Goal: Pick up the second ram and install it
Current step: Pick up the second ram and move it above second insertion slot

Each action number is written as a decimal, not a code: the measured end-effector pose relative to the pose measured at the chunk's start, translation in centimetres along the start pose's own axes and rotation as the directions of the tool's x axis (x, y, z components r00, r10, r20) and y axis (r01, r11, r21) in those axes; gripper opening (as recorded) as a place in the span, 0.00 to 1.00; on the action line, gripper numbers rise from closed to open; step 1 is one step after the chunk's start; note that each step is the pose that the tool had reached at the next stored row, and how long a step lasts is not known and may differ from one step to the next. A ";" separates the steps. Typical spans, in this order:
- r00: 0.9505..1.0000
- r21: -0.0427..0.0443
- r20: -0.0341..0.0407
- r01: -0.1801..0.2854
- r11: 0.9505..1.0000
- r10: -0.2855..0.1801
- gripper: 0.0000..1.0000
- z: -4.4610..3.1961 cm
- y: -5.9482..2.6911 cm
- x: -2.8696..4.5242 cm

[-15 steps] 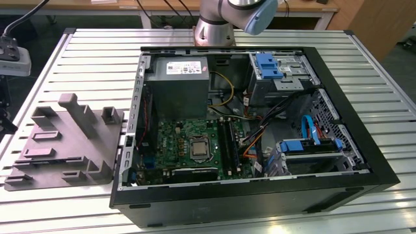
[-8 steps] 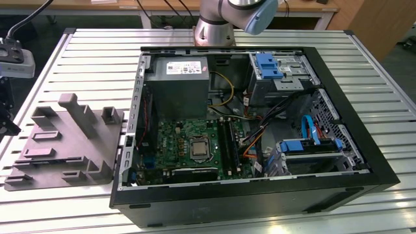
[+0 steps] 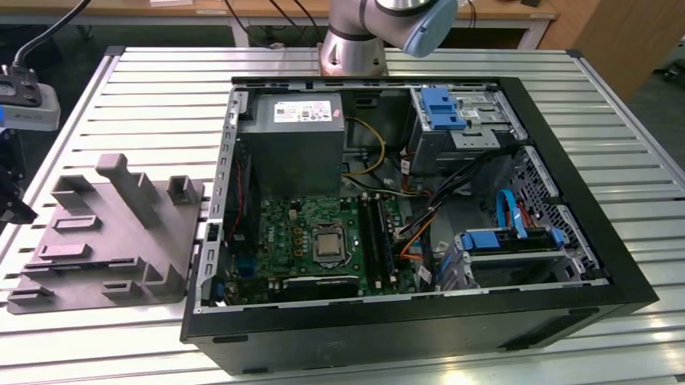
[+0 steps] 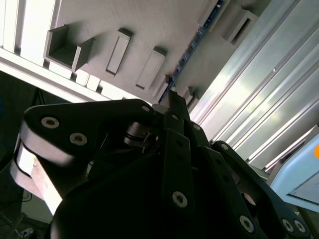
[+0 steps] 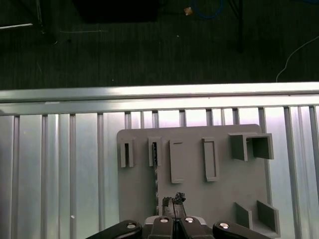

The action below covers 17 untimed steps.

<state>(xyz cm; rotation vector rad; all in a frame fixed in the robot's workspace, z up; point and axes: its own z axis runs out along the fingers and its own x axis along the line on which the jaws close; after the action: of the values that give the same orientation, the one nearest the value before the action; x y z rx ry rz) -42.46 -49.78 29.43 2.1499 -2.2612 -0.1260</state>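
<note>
We place the gripper point(image 5: 172, 200) above the grey holder tray point(image 5: 199, 199), which lies on the slatted table point(image 3: 160, 88) at the exterior view's left of the open computer case point(image 3: 599, 265). In both wrist views its 2 fingertips point(image 5: 178, 198) are drawn together with barely a sliver between them, and they grip nothing. The second ram point(image 5: 156, 169) stands on edge in 1 narrow slot of the tray. It shows as a thin dark line with a bluish tint, running just beside the fingertips rather than between them.

We judge the step in hand to be the approach for the grasp. To do it well, the jaws should part just wider than the stick's thickness (not much more, since raised blocks stand near the slot). The gripper should then move sideways until the stick lies on the midline between the pads. The pads should close on the 2 flat faces near the middle of the stick's length, so that it hangs level. The descent and the lift should follow the slot's own line, because a tilted pull could bind the board against the slot walls.
</note>
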 end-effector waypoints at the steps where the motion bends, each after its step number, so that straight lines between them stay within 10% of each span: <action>1: 1.000 0.000 0.001 0.000 1.000 0.000 0.10 0.08 -0.01 0.00; 17: 1.000 0.007 0.005 0.003 1.000 -0.003 0.10 1.14 -0.10 0.27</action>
<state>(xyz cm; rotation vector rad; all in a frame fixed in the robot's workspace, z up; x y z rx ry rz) -42.45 -50.01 28.28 2.1584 -2.2644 -0.1236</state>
